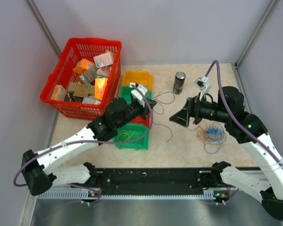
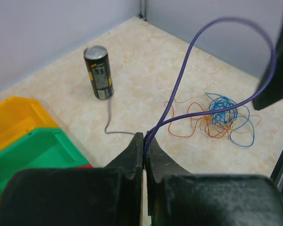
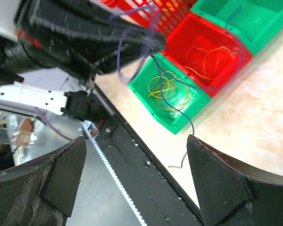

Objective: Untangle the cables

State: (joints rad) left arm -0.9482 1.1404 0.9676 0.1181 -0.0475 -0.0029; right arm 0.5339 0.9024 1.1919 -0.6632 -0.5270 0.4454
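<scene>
My left gripper (image 2: 145,141) is shut on a thin purple-grey cable (image 2: 179,80) that loops up and to the right in the left wrist view. In the top view this gripper (image 1: 151,100) is over the bins, and the cable's loose end (image 1: 170,134) hangs above the table. A tangle of orange and blue cables (image 1: 211,133) lies on the table to the right; it also shows in the left wrist view (image 2: 224,117). My right gripper (image 1: 178,117) is open and empty, left of the tangle. In the right wrist view its jaws (image 3: 134,141) stand wide apart and the purple cable (image 3: 175,107) hangs ahead of them.
A green bin (image 1: 132,136) holds yellow wires and a red bin (image 3: 207,56) holds orange wires; a yellow bin (image 1: 137,77) stands behind them. A red basket (image 1: 82,77) of boxes is at the back left. A dark can (image 1: 179,82) stands upright at the back. A black rail (image 1: 151,178) runs along the near edge.
</scene>
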